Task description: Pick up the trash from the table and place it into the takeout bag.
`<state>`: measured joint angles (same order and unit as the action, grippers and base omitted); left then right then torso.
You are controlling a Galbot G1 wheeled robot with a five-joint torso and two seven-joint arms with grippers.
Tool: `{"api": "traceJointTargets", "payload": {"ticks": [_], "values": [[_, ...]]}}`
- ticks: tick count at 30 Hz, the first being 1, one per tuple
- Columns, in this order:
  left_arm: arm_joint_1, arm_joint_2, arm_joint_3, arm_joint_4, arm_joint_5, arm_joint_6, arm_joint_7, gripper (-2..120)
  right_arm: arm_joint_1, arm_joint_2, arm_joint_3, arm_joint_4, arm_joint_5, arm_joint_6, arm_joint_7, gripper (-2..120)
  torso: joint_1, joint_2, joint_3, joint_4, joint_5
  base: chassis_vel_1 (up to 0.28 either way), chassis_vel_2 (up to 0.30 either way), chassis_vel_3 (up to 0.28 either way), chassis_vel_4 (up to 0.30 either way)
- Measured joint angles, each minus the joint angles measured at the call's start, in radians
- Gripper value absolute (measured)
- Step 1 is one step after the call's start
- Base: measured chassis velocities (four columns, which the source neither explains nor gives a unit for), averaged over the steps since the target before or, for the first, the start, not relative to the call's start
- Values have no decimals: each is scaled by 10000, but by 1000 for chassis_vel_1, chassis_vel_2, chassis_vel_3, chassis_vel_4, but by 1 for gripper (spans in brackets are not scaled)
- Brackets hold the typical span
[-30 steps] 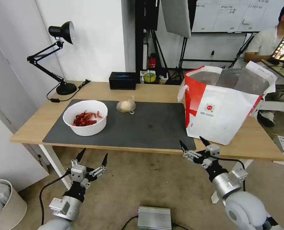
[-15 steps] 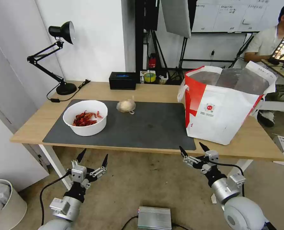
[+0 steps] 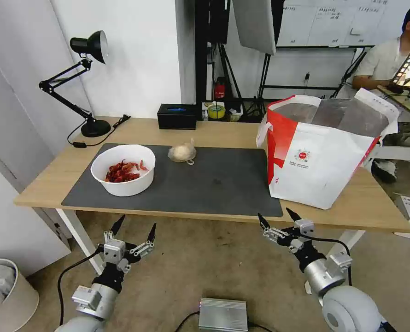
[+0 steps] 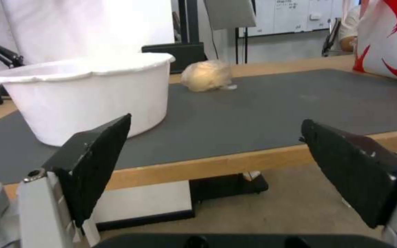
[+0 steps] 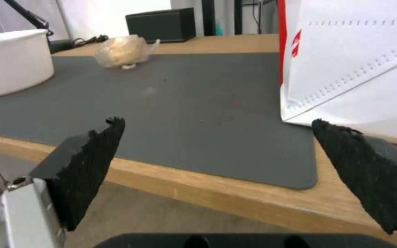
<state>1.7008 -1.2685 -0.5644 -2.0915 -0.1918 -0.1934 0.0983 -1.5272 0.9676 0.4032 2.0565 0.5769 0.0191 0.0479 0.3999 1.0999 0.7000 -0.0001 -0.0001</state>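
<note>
- Bowl point(image 3: 123, 169): white round, thin plastic w/ lipped rim, low pile of red crayfish shells inside. Sits on the mat's point(image 3: 214, 184) left end, well apart from the takeout bag point(image 3: 325, 152). Prob. light but open-topped, so shells spill if tipped; wall likely flexes. Best hold = pinch the rim, one finger inside, one outside, keep level.
- Small bag point(image 3: 182, 152): clear yellowish, crumpled round lump w/ knotted tail, on the mat's far edge, between bowl and takeout bag, nearer the bowl. Soft, v. light, slippery film; squashes rather than resists. Take it across the bulge or by the knot, from above.
- Takeout bag: boxy white, red side panel, small round red logo, foil lining, mouth open upward. Stands at the mat's right end, partly on bare table point(image 3: 375, 207). Soft walls, could slide or cave if bumped; drop items in from above.
- Left gripper point(image 3: 133, 228): fingers spread wide, nothing held, below the table's front edge, under the mat's left part, in front of the bowl.
- Right gripper point(image 3: 276, 217): fingers spread, nothing held, just below the front edge by the mat's right corner, in front of the takeout bag.
</note>
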Motion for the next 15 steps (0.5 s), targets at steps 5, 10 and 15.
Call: {"api": "traceJointTargets", "payload": {"ticks": [5,10,15], "values": [[63,-50,-8,1,20,-60,3,100,341,-1,-286,-68,20,-21,20,100,0,1,0,-1,0,0,0,0,0],[123,-73,-26,-20,48,-96,5,100,1365,-101,-981,-245,226,-198,133,100,0,0,1,1,1,0,0,0,0],[179,-154,-52,-96,76,-115,7,100,3930,-340,-2454,-975,877,-755,428,100,2,0,2,0,1,0,0,0,0]]}}
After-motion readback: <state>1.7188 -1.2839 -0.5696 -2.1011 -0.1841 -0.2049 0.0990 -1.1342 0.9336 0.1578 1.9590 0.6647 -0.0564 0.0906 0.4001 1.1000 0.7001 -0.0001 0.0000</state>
